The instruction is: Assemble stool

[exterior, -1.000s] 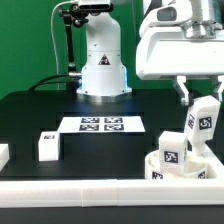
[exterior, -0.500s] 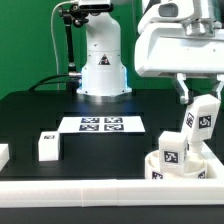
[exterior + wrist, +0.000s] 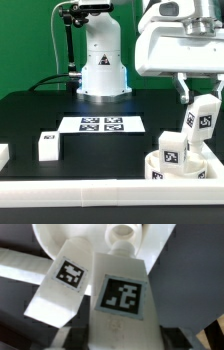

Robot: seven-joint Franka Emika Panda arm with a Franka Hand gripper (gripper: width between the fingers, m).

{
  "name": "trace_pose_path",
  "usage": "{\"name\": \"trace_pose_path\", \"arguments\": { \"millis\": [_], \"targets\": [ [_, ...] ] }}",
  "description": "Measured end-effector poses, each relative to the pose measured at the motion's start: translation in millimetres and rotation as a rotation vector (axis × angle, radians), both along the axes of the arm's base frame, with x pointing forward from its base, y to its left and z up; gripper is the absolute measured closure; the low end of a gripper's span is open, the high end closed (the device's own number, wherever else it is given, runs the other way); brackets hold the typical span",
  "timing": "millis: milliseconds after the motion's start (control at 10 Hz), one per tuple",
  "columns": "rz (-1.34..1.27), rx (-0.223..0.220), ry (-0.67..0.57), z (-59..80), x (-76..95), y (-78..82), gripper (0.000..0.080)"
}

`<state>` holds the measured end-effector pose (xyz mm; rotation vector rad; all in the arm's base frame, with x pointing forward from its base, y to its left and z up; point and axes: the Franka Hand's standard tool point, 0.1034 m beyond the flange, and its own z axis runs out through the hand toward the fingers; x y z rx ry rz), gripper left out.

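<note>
Black table (image 3: 30, 115); the gripper (image 3: 197, 98) is clamped on a leg (image 3: 202, 122) above the seat (image 3: 205, 166). Likely the insertion step: next, align and screw in.

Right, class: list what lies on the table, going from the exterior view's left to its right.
White block cut off at the edge → loose stool leg → marker board → round seat.

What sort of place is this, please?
Likely a robotics lab bench: a black table edged by a white border rail, a marker board of tags, and a Panda arm's base.
</note>
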<state>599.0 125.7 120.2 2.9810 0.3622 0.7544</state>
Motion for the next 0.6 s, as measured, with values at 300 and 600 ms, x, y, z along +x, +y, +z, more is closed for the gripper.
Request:
{"name": "trace_pose_path", "arguments": {
  "millis": [300, 600],
  "targets": [
    [0.010, -0.008, 0.006, -3.4, -0.8, 0.1, 0.0473],
    [0.010, -0.008, 0.007, -4.0, -1.1, 0.0, 0.0473]
  ]
}}
